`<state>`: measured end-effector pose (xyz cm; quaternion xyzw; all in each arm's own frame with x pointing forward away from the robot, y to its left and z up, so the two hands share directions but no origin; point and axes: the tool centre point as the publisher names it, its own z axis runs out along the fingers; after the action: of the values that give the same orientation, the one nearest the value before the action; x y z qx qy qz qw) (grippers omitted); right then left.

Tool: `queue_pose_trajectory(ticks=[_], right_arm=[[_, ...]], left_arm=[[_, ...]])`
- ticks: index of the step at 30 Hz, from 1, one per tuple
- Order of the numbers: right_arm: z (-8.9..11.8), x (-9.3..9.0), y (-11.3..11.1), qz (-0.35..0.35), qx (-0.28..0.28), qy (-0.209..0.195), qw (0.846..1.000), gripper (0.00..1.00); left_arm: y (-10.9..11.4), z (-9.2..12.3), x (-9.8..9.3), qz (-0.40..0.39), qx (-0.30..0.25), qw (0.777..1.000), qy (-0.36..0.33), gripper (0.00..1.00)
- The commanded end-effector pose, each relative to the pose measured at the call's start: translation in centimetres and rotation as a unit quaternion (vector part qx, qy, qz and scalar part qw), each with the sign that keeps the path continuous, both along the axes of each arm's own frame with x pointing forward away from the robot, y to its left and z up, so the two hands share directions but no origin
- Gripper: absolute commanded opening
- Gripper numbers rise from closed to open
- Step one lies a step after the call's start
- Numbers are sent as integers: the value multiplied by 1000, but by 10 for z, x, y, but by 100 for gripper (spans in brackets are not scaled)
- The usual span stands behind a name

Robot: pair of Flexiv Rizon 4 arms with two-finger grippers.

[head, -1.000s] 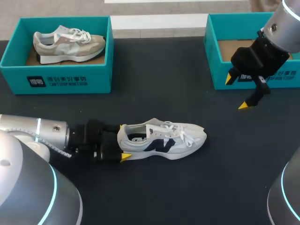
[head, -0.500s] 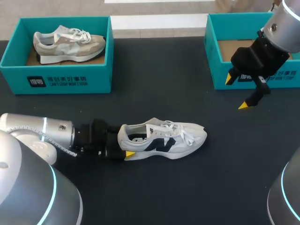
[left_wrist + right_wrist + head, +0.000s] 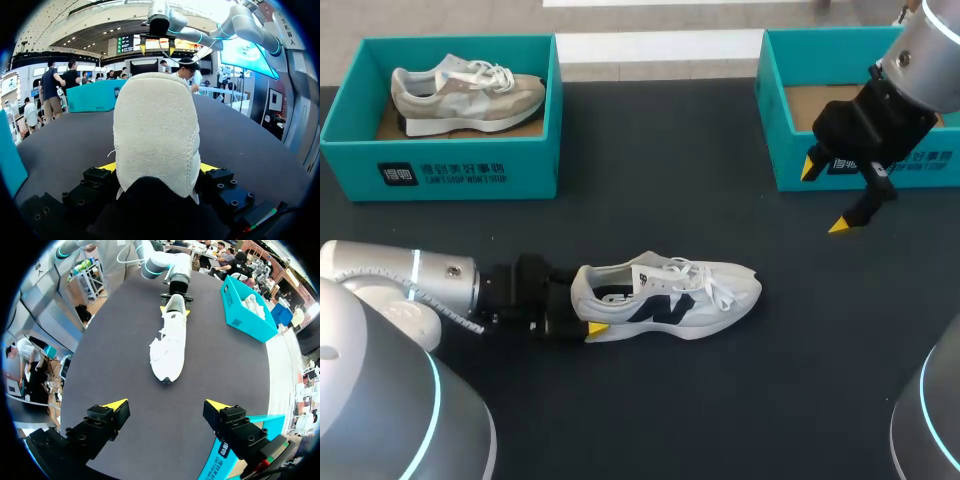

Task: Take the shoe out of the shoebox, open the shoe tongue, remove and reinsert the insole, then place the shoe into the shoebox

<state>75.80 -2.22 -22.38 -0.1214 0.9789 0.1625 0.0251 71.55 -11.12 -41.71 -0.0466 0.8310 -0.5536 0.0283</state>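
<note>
The white shoe [image 3: 670, 300] lies on its sole on the dark worktop [image 3: 650, 150], in the near middle, with the heel to the left and the toe to the right. It is outside both boxes. The left jaws stand around the heel, 1 yellow tip on each side, and they appear to press it from the 2 sides. The left wrist view shows the heel [image 3: 155, 125] filling the space between them.

The right jaws hang wide and hold nothing, at the far right, just in front of the right box [image 3: 790, 170]. In the right wrist view the shoe [image 3: 170, 340] lies well ahead of them. The left box [image 3: 440, 165], at the far left, holds a beige shoe [image 3: 465, 95].

The shoe is probably light. Its upper looks soft and will fold under pressure, while the heel is firmer, so it is a good place to hold. The tongue is thin and should be taken at its top edge. The loose laces may catch on a tip.
</note>
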Motion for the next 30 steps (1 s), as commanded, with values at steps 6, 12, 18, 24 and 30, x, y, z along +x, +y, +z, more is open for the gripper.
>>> queue_pose_trajectory(ticks=[6,12,18,24,30], right_arm=[[8,13,20,-140,24,8,990,100],[15,10,37,-317,30,-19,948,100],[17,8,50,-393,60,-21,918,100],[17,8,50,-393,60,-21,918,100],[17,8,50,-393,60,-21,918,100]], left_arm=[[-4,-8,-1,0,2,1000,1,0],[-4,-8,-1,0,2,1000,1,0],[-4,-8,-1,0,2,1000,1,0],[-4,-8,-1,0,2,1000,1,0],[-4,-8,-1,0,2,1000,1,0]])
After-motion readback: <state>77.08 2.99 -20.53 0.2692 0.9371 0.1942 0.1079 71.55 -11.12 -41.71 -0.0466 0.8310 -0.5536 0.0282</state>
